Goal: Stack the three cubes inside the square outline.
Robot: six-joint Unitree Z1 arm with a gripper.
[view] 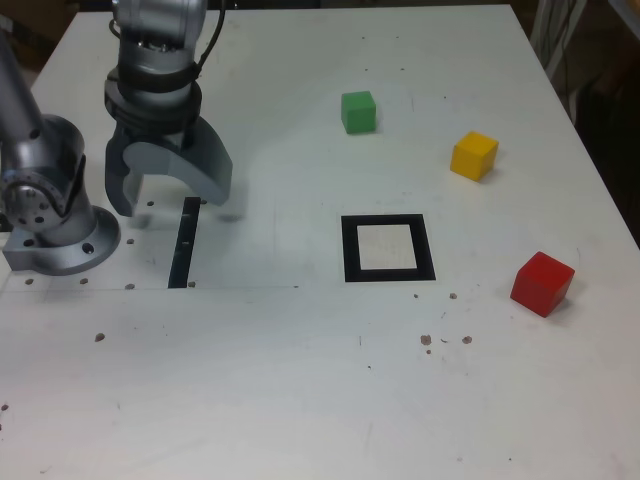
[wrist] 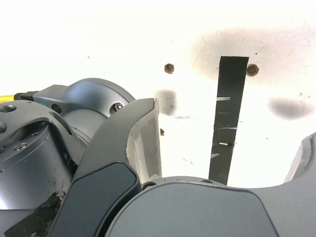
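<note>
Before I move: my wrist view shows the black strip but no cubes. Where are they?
Observer: In the exterior view's right half, standing apart: green, yellow and red.

Operator: Is one in the square already?

Observer: No, the square has no cube in it.

Operator: Which way is it from the strip?

Observer: To the strip's right in the exterior view, with the open pincer over at the strip's end of the scene.

Wrist view: whitish glare | exterior view: dimmer, soft shadows
</note>
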